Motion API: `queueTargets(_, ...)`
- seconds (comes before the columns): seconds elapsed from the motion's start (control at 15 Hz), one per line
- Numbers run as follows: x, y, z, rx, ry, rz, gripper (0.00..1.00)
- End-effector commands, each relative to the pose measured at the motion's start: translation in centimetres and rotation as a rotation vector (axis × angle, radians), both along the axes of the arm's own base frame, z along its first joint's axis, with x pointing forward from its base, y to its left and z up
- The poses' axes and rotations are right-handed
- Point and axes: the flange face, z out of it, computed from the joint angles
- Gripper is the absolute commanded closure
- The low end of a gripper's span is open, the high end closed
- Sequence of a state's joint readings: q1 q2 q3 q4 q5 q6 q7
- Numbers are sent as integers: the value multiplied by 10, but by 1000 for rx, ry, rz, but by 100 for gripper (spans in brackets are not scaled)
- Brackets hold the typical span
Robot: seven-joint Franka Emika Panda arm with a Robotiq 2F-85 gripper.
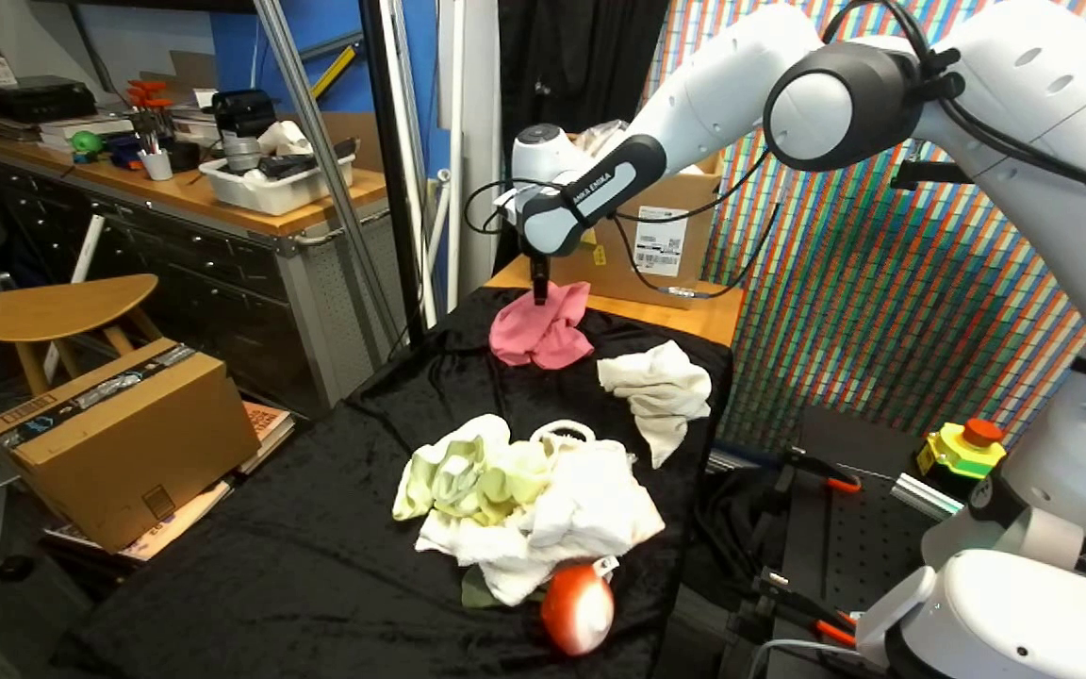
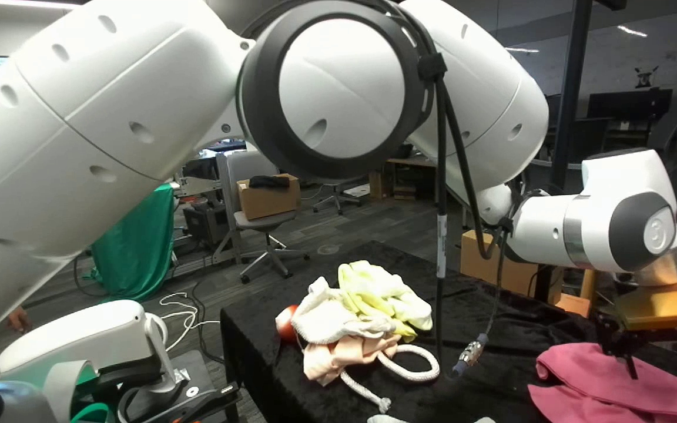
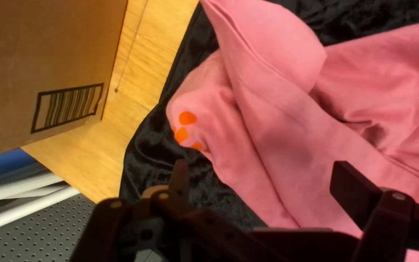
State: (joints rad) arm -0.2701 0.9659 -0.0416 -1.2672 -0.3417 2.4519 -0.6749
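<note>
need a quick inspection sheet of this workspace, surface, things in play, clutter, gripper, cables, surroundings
Surface: black cloth, wrinkled; bare wood beside its edge
Things in play: pink cloth, rumpled and folded over itself
Clutter: white cloth, yellow-green cloth and white rope heaped together; red-and-white object next to them; separate white cloth
Gripper: open, over the pink cloth; contact unclear
Cables: black cable hanging from the arm
Surroundings: cardboard box standing on the wood; wooden stool; workbench with drawers

Wooden table (image 1: 717, 318) under black velvet (image 1: 317, 556), pale cloths (image 1: 543, 500) heaped mid-table, pink cloth (image 1: 534, 335) at twelve o'clock, cardboard box (image 1: 661, 255) at one, white cloth (image 1: 661, 391) at two, red-and-white ball (image 1: 578, 611) at five
</note>
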Motion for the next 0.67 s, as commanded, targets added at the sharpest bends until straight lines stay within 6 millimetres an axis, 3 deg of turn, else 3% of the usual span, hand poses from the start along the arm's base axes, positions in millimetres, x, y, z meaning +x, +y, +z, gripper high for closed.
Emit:
queueTargets(0.0,13,-12,2,-31,36,94,0)
queueTargets(0.6,25,-34,-28,0,111,256,0)
